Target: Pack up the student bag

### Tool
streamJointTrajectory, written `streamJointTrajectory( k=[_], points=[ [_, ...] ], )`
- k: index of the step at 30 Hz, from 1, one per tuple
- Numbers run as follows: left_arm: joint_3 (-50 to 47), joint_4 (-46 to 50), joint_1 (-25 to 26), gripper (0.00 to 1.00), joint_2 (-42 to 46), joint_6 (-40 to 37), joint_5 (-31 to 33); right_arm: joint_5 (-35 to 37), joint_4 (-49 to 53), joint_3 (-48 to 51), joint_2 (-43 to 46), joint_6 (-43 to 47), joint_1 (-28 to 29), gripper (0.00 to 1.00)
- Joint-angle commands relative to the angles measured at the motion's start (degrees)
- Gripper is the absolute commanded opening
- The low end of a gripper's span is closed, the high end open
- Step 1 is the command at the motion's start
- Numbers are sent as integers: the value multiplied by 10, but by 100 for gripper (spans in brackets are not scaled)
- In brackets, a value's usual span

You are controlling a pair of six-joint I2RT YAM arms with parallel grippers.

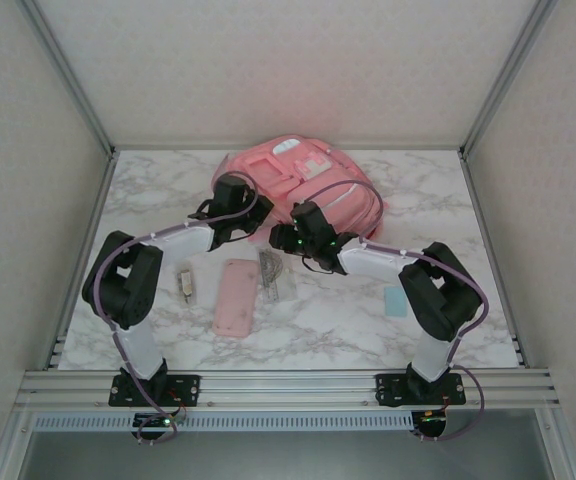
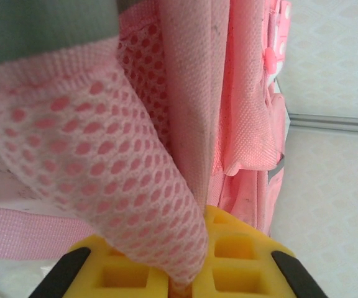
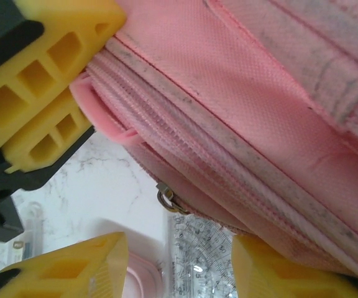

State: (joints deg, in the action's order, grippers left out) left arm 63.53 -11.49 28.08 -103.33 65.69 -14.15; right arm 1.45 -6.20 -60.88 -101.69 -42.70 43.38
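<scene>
—Four loose pieces out on the marble table (image 1: 448, 200), none packed: pink pencil case (image 1: 236, 297), clear protractor (image 1: 274, 273), small pale item (image 1: 185, 284) at lower left, teal slip (image 1: 396, 300) at lower right. Early going, by the look of it.

—And the student bag (image 1: 293, 175)?

—Lying at upper centre of the overhead frame, near the back edge of the table, front pockets up. Cannot tell whether the main zip is open or closed.

—Pincers?

—Left gripper (image 2: 185, 276) clamped tight on a fold of the bag's pink mesh, at the bag's left side. Right gripper (image 3: 179, 248) parted, nothing between the fingers, poised close under the bag's seam, with protractor and pencil case seen through the gap.

—Left to do?

—Probably everything: getting the bag open, loading all four pieces, closing up.

—Any writing?

—None legible. White patch (image 1: 286, 147) on the bag's top too small to read. Scale marks on the protractor visible in the right wrist view, figures blurred. No brand spotted anywhere.
</scene>
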Motion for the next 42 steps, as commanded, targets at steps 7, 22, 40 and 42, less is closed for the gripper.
streamJointTrajectory(
  k=[7,22,40,42],
  points=[
    [-15,-51,53,0,66,91,-81,308,-14,-55,-56,106,39,42],
    [-16,-42,71,0,80,96,-81,431,-26,-99,-101,49,44,18],
    [28,19,-5,0,29,-40,-60,-14,166,-1,39,108,-66,0],
    [34,29,-11,0,21,-55,-61,-47,215,1,50,124,-80,0]
  ],
)
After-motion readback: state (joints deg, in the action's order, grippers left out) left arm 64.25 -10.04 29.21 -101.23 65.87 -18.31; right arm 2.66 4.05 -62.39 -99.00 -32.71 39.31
